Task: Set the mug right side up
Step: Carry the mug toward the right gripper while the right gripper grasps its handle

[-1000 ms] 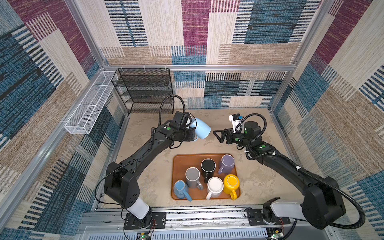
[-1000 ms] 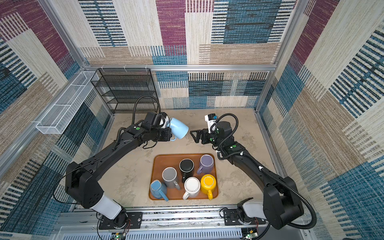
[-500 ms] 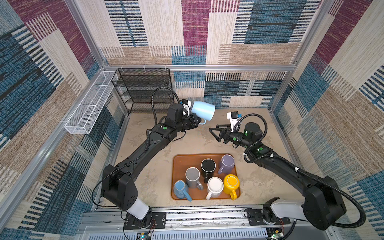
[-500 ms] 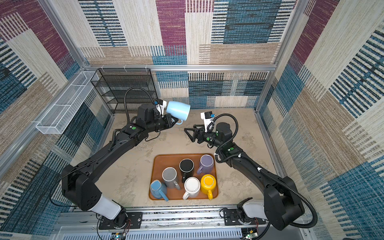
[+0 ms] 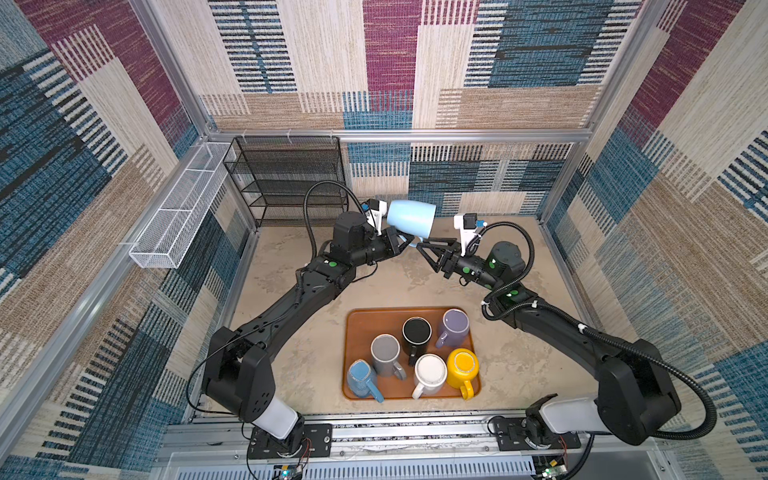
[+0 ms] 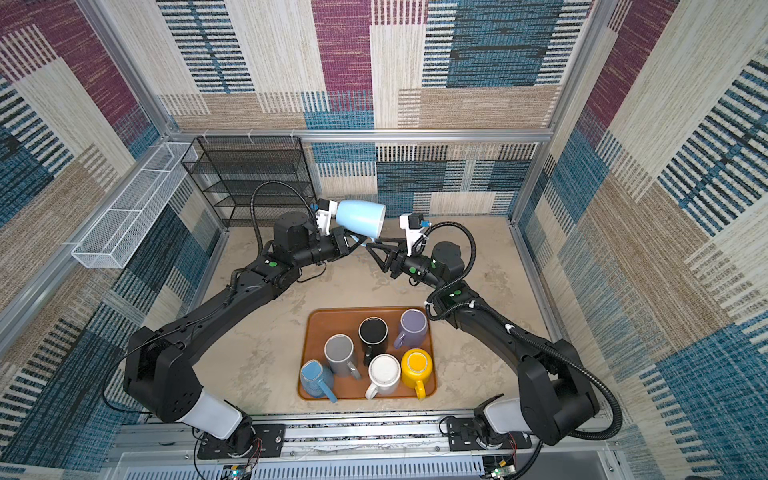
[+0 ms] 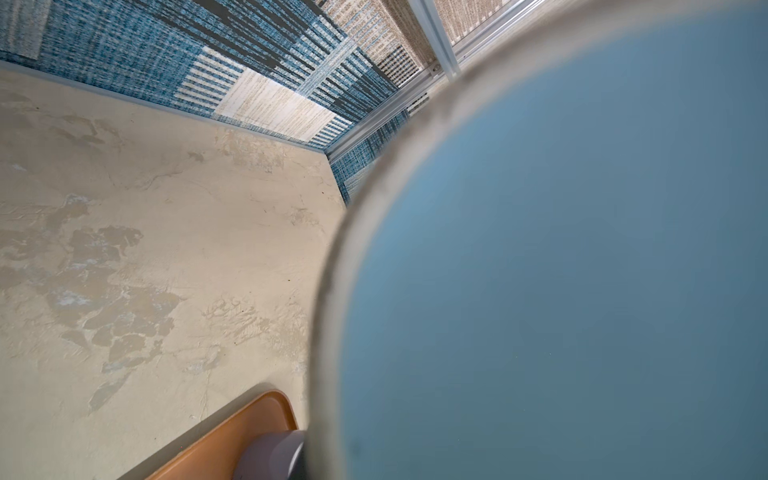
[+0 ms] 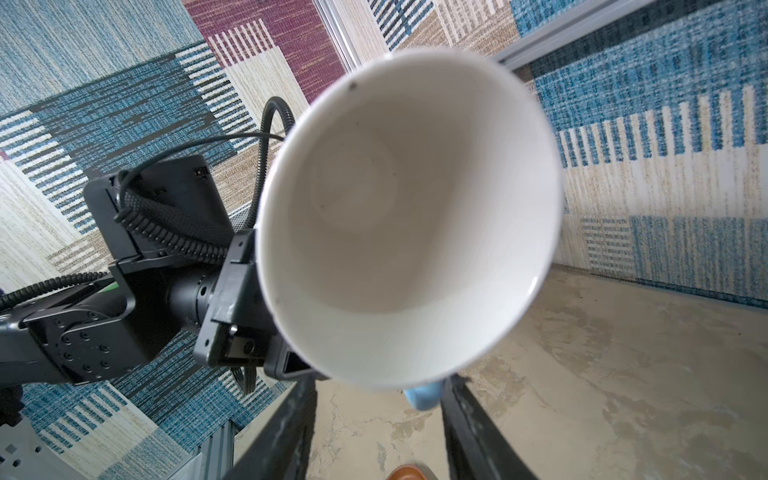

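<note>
A light blue mug (image 5: 411, 218) (image 6: 359, 218) hangs in the air on its side at the back middle, mouth turned to the right. My left gripper (image 5: 400, 242) (image 6: 352, 241) is shut on it at the handle side. In the left wrist view the mug's blue wall (image 7: 540, 270) fills most of the frame and hides the jaws. My right gripper (image 5: 420, 244) (image 8: 380, 403) faces the white inside of the mug (image 8: 407, 216). Its jaws stand apart below the rim, with the blue handle (image 8: 424, 395) between them, close to one finger (image 8: 469, 424).
A brown tray (image 5: 361, 328) (image 7: 232, 440) near the front holds several upright mugs, among them a purple one (image 5: 455, 328) nearest the right arm. A black wire rack (image 5: 286, 183) stands at the back left, and a white wire basket (image 5: 174, 220) hangs on the left wall.
The left arm has lifted the mug higher and further back, swinging its mouth to the right. The right gripper has moved left under the rim, and its jaws have narrowed.
</note>
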Controlling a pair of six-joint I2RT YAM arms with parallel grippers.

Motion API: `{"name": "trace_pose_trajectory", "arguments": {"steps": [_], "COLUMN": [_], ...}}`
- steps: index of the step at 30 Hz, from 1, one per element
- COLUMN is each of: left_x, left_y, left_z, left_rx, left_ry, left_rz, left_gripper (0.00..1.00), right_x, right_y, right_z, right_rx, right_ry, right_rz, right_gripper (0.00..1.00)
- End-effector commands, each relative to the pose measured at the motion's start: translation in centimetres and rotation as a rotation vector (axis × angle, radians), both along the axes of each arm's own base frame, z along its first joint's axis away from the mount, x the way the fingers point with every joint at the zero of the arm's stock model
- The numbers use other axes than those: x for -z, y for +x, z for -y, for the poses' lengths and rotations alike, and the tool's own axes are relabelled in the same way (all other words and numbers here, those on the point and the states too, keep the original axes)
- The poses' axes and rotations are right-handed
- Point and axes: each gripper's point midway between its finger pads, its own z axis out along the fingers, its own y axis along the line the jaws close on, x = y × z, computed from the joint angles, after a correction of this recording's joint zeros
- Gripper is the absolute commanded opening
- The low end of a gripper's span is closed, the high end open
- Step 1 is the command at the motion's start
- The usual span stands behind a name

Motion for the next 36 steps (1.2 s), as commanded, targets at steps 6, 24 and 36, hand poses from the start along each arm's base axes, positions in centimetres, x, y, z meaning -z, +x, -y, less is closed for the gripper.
{"name": "trace_pose_trajectory", "arguments": {"steps": [6,24,36], "left_x": [-3.5,-3.3,-1.7], "left_y": [-1.0,-2.2,-2.4], "left_z": [0.5,2.0,3.0], "left_rx": [0.051,0.119,0.151], "left_ry": [-0.107,-0.136,-0.12], "left_rz": [0.095,0.086,0.053], "left_gripper": [0.0,0.0,0.0], "right_x": [-2.3,-3.8,-4.9], "right_y": [-0.2,-0.2,-0.5], "right_z": [-0.3,-0.5,-0.5], "right_rx": [-0.023,-0.042,-0.055], "right_ry": [0.044,0.084,0.118], "right_rz": [0.078,0.106,0.107], "right_gripper": [0.41,0.31,0.06]}}
